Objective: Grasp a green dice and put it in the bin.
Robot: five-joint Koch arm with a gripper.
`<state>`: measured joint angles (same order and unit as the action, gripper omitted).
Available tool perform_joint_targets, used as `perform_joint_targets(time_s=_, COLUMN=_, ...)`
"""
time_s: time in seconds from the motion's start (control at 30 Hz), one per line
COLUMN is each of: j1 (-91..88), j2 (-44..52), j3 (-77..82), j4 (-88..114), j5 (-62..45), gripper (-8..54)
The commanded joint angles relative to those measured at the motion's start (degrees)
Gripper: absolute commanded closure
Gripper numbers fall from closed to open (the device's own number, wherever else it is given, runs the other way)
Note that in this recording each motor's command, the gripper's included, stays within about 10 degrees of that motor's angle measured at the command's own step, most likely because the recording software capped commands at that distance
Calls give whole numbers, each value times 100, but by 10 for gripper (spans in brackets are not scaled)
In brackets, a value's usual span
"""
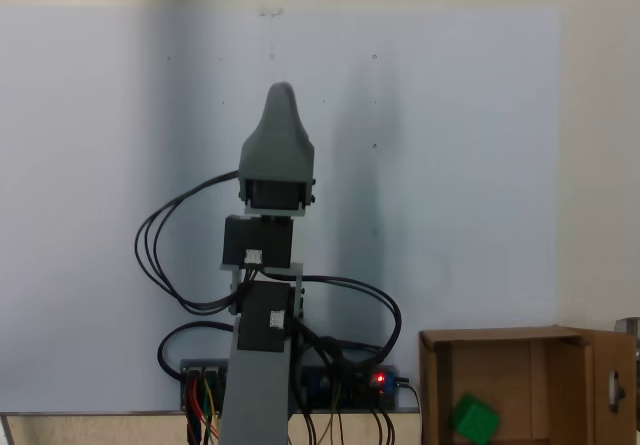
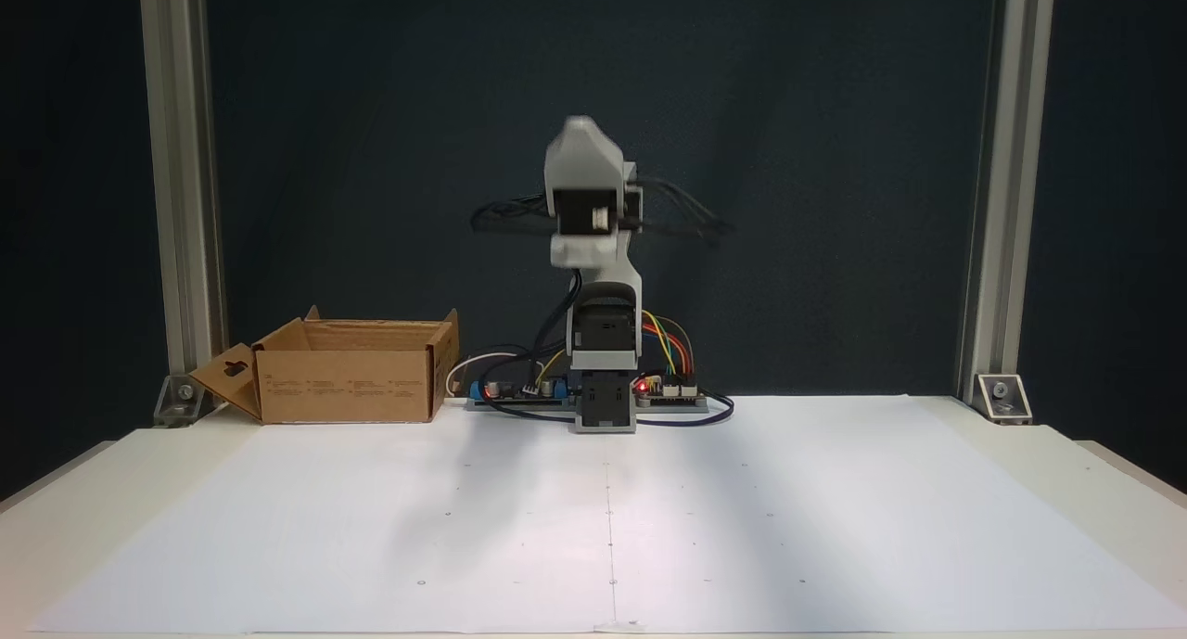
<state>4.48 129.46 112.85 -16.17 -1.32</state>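
Observation:
The green dice [image 1: 474, 420] lies inside the bin [image 1: 520, 370], a brown cardboard box at the lower right of a fixed view. The same bin [image 2: 348, 379] stands at the left rear of the table, its walls hiding the dice. The arm is folded upright over its base in the middle of the table. My gripper [image 1: 280, 97] is a single grey tapered shape, raised high and well away from the bin. It [image 2: 580, 136] faces the camera here, a little blurred. Only one tip shows, and nothing is visible in it.
White paper [image 2: 612, 528] covers the table in front of the arm. A controller board with coloured wires and a red light [image 2: 640, 390] sits at the arm's base. Metal frame posts [image 2: 181, 203] stand at the back left and right corners.

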Motion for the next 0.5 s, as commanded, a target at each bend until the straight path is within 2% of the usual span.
perform_joint_targets(time_s=0.0, j1=-9, j2=668, j3=105, j4=-956, j5=-422, gripper=-11)
perform_joint_targets(time_s=0.47, j1=-18, j2=668, j3=1934, j4=-2705, j5=-668, gripper=16)
